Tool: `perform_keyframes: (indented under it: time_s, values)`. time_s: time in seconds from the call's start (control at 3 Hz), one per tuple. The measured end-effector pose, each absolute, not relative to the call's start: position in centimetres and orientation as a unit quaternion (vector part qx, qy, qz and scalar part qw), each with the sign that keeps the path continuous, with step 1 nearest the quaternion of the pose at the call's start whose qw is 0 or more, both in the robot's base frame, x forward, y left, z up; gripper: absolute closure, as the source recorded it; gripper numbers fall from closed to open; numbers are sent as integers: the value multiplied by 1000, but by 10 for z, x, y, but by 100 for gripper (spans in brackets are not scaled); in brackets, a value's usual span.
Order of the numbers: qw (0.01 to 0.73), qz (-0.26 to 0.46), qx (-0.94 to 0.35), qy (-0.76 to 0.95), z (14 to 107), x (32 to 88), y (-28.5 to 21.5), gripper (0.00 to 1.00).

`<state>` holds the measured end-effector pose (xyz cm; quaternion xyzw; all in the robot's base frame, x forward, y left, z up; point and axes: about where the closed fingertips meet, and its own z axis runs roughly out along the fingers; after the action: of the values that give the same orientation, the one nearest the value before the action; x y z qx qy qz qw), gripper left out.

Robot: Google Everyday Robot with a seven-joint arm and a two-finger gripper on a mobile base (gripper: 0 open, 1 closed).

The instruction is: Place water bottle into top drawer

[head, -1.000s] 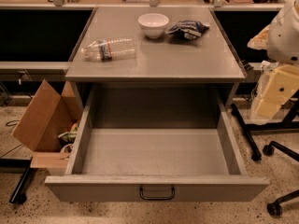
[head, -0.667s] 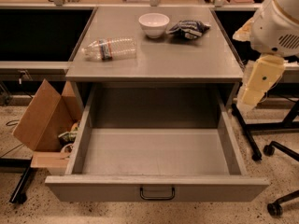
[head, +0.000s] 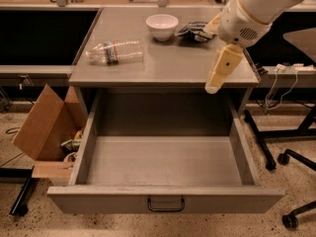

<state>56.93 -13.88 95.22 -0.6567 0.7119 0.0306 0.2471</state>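
the wide grey metal top drawer (head: 84, 154) stands pulled far out towards the camera. its flat front panel is nearest, with the small dark wire handle (head: 165, 204) at the centre. its two side walls run back under the grey cabinet top (head: 168, 65), and its grey floor shows from wall to wall. the front edge of the cabinet top overhangs only the back of the drawer.

the small clear ribbed water bottle (head: 114, 52) lies on its side on the left part of the cabinet top, near the left edge and set back from the front edge. its long axis runs nearly left to right, a little slanted. the white cap points left and the blue, red and white label band sits towards that end.

the cream-coloured gripper (head: 215, 83) hangs from the white arm (head: 252, 9) above the right front corner of the cabinet top. it points down and is well apart from the bottle. it is wide open, and it holds nothing that shows.

a white bowl (head: 162, 25) and a dark blue-and-white snack bag (head: 193, 30) sit at the back of the top. a brown cardboard box (head: 44, 125) stands on the floor left of the drawer, and black chair legs (head: 276, 157) stand to its right.
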Motion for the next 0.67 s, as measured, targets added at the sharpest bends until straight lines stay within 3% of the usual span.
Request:
perform_keyframes:
  time_s: [0.67]
  values:
    - [259, 33, -656, 708, 948, 583, -134, 0]
